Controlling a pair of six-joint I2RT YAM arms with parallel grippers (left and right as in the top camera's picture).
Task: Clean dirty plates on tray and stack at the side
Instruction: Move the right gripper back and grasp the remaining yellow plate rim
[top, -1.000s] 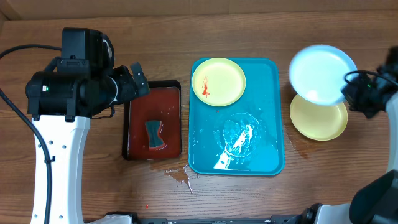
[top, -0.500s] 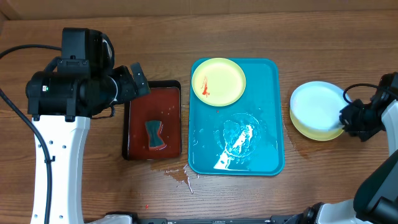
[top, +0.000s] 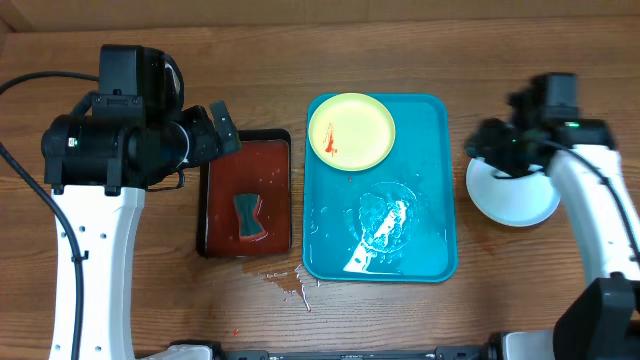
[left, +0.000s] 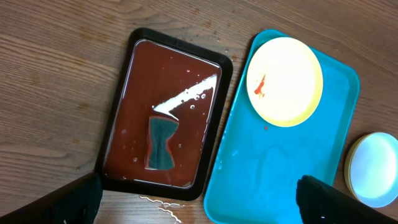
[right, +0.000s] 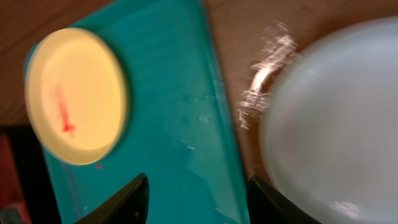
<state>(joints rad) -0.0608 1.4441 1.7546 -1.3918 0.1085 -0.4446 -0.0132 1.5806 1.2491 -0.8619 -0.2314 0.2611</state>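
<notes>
Yellow, red-smeared plate (top: 351, 131) lies on the wet tray (top: 428, 250); left gripper (left: 199, 198) and right gripper (right: 200, 194) both gape empty, and its slick rim may slip when grasped.

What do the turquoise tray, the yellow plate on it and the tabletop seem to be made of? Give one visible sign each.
Tray: probably plastic, glossy; bright wet glare, moulded rounded corners.
Yellow plate: likely plastic, smooth, evenly coloured, thin rim.
Tabletop: wood or wood-look laminate, matte; grain lines show.
</notes>
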